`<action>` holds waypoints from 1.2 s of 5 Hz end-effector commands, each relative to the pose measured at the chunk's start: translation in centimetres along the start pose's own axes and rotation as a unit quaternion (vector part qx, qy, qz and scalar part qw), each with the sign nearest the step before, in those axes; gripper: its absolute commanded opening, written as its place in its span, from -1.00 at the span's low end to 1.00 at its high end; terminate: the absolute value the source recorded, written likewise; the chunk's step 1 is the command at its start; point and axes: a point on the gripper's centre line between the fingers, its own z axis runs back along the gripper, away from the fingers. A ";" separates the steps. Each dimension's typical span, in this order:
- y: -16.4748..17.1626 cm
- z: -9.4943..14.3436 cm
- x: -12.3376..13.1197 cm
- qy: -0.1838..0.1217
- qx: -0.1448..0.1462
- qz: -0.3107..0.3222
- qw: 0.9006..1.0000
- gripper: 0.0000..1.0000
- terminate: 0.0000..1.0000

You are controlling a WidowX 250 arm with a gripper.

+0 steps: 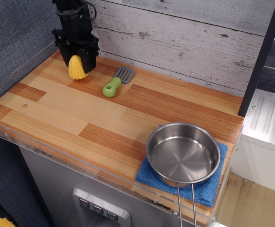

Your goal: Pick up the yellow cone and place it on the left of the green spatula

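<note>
The yellow cone (76,67) has a bumpy corn-like surface and hangs point-up between the fingers of my black gripper (78,60), which is shut on it. Its base is at or just above the wooden counter at the back left. The green spatula (115,83) lies on the counter to the right of the cone, its lime handle toward the front and its grey slotted blade toward the wall. A short stretch of bare counter separates the two.
A steel pot (183,154) with a long wire handle sits on a blue cloth (208,190) at the front right corner. A grey plank wall (184,38) runs along the back and a dark wall (14,38) along the left of the wooden counter (81,118).
</note>
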 end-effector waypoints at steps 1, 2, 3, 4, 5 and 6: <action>0.0 1.6 0.7 -0.008 0.009 -0.009 1.000 1.00 -1.00; -1.1 4.1 -0.1 -0.022 0.007 -0.016 1.000 1.00 -1.00; -3.9 9.0 -2.1 -0.075 0.013 -0.034 0.997 1.00 -1.00; -7.8 10.8 -4.1 -0.093 -0.001 -0.061 0.994 1.00 -1.00; -10.5 9.8 -5.3 -0.065 -0.008 -0.090 0.994 1.00 -1.00; -11.8 8.4 -5.9 -0.033 -0.007 -0.091 0.995 1.00 -1.00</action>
